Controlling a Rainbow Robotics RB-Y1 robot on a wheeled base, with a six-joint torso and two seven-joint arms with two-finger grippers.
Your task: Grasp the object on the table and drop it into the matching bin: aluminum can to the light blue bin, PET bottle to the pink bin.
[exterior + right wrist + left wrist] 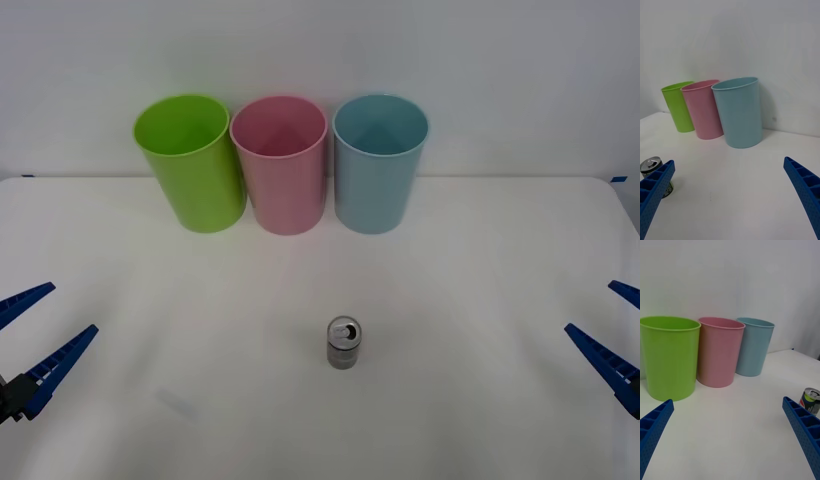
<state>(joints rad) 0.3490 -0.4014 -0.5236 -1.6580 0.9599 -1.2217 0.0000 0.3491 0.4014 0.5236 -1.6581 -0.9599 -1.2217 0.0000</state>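
The can stands upright on the table, midway between both grippers and well apart from each. The left gripper and right gripper hover at the table's near corners, fingers apart. Behind, the green bin, pink bin and blue bin stand in a row.

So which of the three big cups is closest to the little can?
The light blue bin, at the robot's right end of the row. The pink bin sits mid-row, the lime green bin farthest from the aluminum can.
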